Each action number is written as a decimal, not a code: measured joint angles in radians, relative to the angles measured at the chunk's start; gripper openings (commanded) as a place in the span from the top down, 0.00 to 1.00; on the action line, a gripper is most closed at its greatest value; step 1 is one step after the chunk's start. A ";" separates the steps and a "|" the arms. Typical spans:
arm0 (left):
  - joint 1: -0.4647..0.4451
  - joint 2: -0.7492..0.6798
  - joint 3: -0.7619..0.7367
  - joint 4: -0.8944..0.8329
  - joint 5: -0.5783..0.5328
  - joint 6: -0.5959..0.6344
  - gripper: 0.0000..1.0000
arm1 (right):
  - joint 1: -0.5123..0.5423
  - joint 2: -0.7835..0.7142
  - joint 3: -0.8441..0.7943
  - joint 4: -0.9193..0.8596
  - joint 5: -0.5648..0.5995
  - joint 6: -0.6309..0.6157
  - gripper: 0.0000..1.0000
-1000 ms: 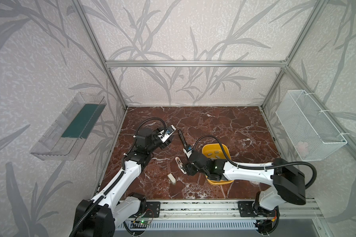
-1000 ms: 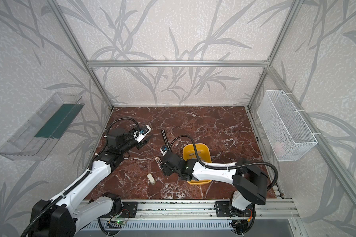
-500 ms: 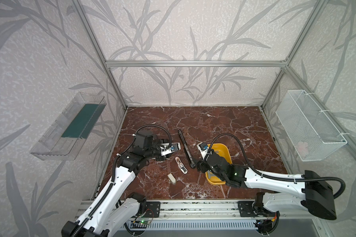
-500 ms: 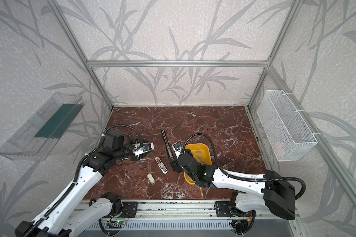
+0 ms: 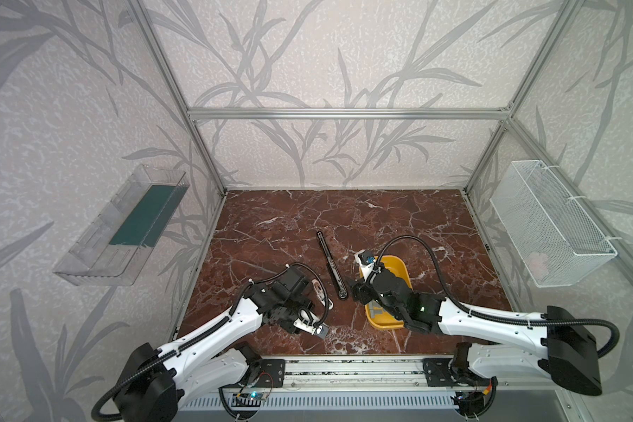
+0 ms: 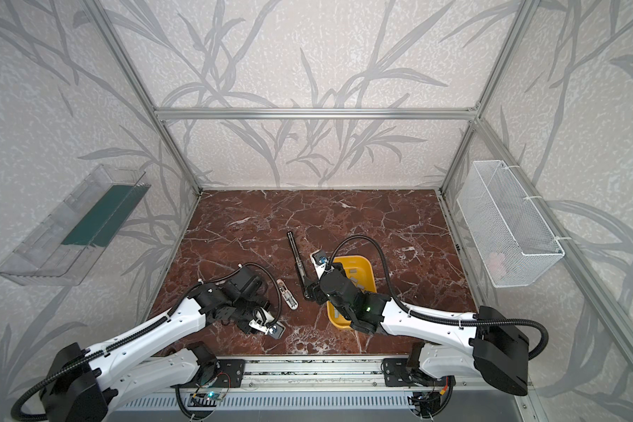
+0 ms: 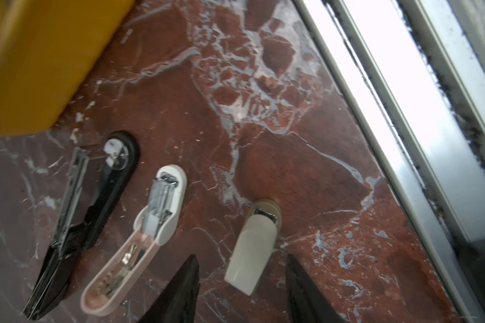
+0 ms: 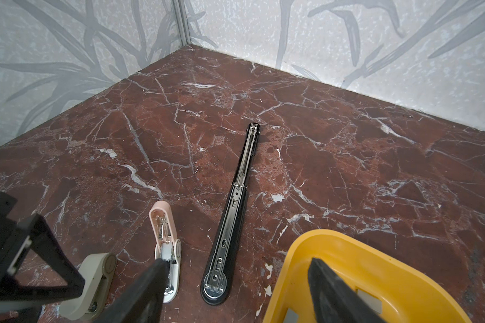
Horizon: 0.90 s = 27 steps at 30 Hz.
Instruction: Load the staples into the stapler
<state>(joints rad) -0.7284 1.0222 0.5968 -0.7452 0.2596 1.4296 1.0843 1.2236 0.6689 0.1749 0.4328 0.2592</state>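
Several small flat grey metal staples [image 8: 368,301] lie loose in a yellow plastic tray [image 8: 347,237] on the red-brown marble worktop [image 5: 344,219]. Just beside the tray a long black stapler [image 8: 230,223] lies folded out flat. Next to it is a small pink-and-white stapler [image 7: 151,223], opened with its metal channel showing, then a small closed beige stapler [image 7: 252,246]. The left tool [image 7: 241,258] has its fingers apart on either side of the beige stapler's end, a gap showing on each side. The right tool [image 8: 237,261] hangs spread and empty, one finger over the tray, the other near the end of the long black stapler.
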 measured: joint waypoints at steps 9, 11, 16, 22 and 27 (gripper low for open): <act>-0.041 -0.036 -0.052 0.012 -0.056 0.019 0.46 | 0.000 0.012 0.000 0.000 -0.021 0.006 0.20; -0.047 -0.029 -0.052 0.025 -0.052 0.019 0.46 | 0.000 0.021 0.000 -0.001 -0.025 0.009 0.20; -0.051 -0.016 -0.052 0.050 -0.052 0.021 0.44 | 0.000 0.047 0.003 -0.006 -0.037 0.013 0.20; -0.051 0.034 -0.051 0.067 -0.053 0.037 0.44 | 0.000 0.068 0.010 -0.021 -0.052 0.024 0.20; -0.051 0.101 -0.038 0.073 -0.053 0.037 0.45 | 0.000 0.070 0.014 -0.023 -0.051 0.025 0.20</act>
<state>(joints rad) -0.7799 1.1233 0.5591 -0.6720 0.2062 1.4670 1.0843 1.2938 0.6834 0.1516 0.3820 0.2840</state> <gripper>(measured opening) 0.556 0.799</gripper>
